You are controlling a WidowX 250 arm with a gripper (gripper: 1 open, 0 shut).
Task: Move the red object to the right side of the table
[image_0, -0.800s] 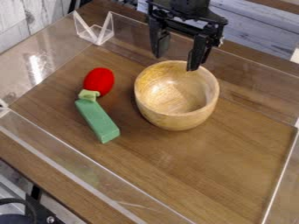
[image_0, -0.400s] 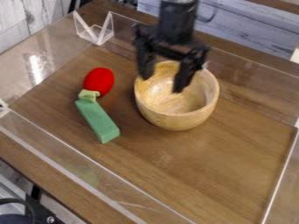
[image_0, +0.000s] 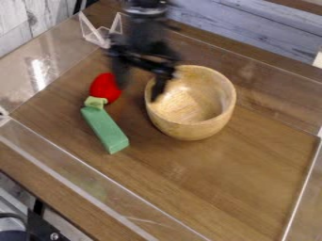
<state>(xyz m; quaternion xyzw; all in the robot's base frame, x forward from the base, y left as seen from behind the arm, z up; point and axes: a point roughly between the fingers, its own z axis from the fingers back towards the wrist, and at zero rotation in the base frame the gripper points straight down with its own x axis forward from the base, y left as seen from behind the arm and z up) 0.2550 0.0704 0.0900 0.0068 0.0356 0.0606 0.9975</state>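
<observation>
Red and matte, the rounded strawberry toy [image_0: 105, 86] with its pale green leafy end lies on the left part of the brown wood-grain table [image_0: 239, 179], touching a matte green rectangular block [image_0: 104, 128]. Beside them sits a smooth, round, pale wooden bowl [image_0: 191, 102]. Above the gap between toy and bowl hangs the black gripper [image_0: 141, 77], motion-blurred, jaws spread wide and empty.

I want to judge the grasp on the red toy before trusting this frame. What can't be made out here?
- Claw, camera view: motion-blurred, so its fingertip outlines are unclear.
- Red object: its right edge is hidden behind the claw; contact cannot be told.
- Wooden bowl: its left rim is partly covered by a claw finger.
</observation>
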